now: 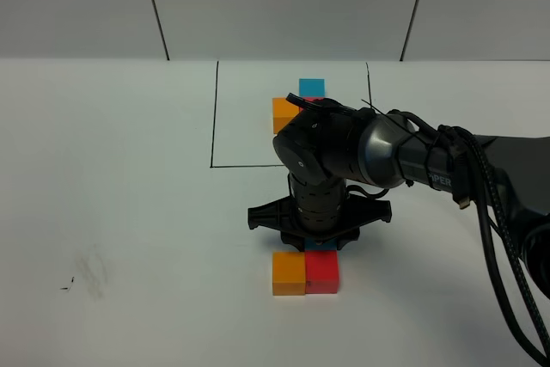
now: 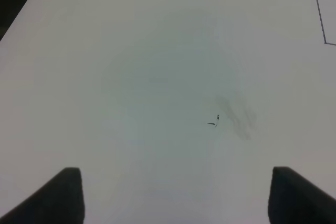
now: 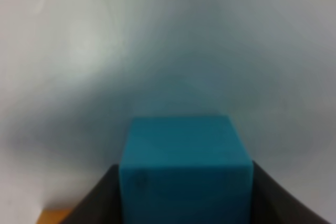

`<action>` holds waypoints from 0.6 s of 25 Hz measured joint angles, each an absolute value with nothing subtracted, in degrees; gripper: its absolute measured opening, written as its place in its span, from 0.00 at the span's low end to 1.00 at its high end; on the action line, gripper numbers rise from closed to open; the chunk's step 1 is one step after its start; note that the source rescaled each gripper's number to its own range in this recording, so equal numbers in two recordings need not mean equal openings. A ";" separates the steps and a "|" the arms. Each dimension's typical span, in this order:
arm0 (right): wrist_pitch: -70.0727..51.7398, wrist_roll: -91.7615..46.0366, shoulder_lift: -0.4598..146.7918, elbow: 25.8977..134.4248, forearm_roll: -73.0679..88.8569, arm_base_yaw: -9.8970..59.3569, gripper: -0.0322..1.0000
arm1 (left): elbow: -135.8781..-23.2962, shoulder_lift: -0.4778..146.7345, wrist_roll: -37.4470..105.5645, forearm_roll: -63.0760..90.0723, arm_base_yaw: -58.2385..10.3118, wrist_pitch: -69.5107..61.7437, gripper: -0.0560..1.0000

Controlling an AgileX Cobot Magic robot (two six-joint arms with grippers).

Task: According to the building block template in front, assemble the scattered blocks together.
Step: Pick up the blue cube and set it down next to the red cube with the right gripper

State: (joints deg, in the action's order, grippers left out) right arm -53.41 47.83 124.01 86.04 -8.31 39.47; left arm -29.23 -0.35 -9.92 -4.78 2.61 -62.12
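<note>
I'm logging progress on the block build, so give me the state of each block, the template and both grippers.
blue block: held between the right fingers, behind the red block
red block: on table, touching orange
orange block: on table
template: inside drawn rectangle, partly hidden by arm
right gripper: shut on blue block
left gripper: open, empty

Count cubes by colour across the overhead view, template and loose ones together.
Orange: 2, template orange cube, loose orange cube
Red: 2, template red cube mostly hidden by the arm, loose red cube
Blue: 2, template blue cube, loose blue cube in the right claw
Total: 6
</note>
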 joint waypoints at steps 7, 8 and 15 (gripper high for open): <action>-53.34 47.61 124.01 86.04 -8.23 39.47 0.29 | -29.23 -0.35 -9.92 -4.78 2.61 -62.12 0.59; -53.32 47.46 124.01 86.04 -8.23 39.47 0.29 | -29.23 -0.35 -9.92 -4.78 2.61 -62.12 0.59; -52.79 45.32 124.27 86.04 -6.63 39.47 0.31 | -29.23 -0.35 -9.87 -4.78 2.61 -62.12 0.59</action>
